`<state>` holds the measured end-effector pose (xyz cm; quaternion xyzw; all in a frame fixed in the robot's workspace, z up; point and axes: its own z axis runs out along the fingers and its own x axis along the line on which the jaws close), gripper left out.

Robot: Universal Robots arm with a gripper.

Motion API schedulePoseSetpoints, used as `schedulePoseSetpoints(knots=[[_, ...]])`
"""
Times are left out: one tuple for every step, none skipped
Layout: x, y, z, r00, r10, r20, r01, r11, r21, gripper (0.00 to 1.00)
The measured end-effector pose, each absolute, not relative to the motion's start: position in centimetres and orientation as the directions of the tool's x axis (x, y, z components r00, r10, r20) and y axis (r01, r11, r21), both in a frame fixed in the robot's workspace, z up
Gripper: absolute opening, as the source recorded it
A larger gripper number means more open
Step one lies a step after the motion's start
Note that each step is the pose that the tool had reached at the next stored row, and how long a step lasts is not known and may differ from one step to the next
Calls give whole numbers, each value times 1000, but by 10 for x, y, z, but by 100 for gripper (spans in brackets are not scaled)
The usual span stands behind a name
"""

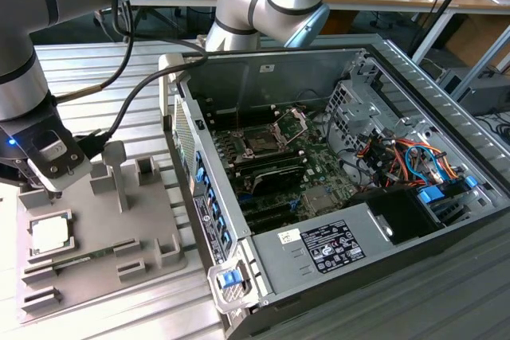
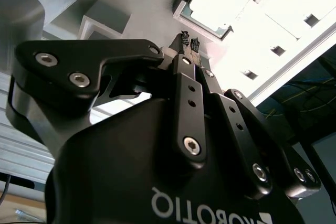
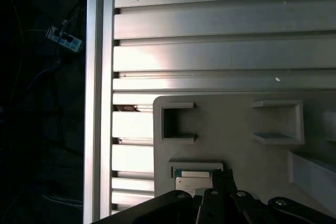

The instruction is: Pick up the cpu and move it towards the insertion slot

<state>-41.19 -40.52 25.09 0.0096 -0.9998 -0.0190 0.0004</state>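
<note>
The cpu (image 1: 49, 233) waits in its tray, with the end effector (image 1: 48, 185) hanging just above it.

The cpu lies flat, pale top up, in a square recess of the grey tray (image 1: 143, 228) on the slatted metal tabletop (image 1: 119, 61), at the exterior view's left. Being square, it has no long axis and its edges run parallel to the recess walls. In the second wrist view the cpu (image 2: 218, 3) lies just beyond the tips of the end effector (image 2: 189, 39), near but apart. The two black fingers look pressed almost together with nothing between them. The first wrist view shows the same: the closed tips (image 3: 223, 176) are over the edge of the cpu (image 3: 191, 183). The insertion slot (image 1: 263, 142) lies well apart, inside the open computer case (image 1: 414, 77) at the exterior view's right.
</note>
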Motion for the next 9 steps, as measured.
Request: schedulePoseSetpoints(knots=[[-412, -405, 251, -1000, -19, 0, -19, 999, 38, 11], [-412, -405, 251, -1000, -19, 1, -19, 999, 38, 11], [-412, -405, 251, -1000, -19, 0, -19, 999, 38, 11], [-412, -405, 250, -1000, -19, 0, -19, 999, 38, 11], [-413, -405, 250, -1000, -19, 0, -19, 999, 38, 11], [-413, -405, 250, -1000, -19, 0, -19, 999, 38, 11], [-413, -405, 250, -1000, -19, 1, -19, 999, 38, 11], [-413, -405, 250, -1000, -19, 1, -19, 999, 38, 11], [-413, -405, 250, -1000, -19, 0, -19, 999, 38, 11]])
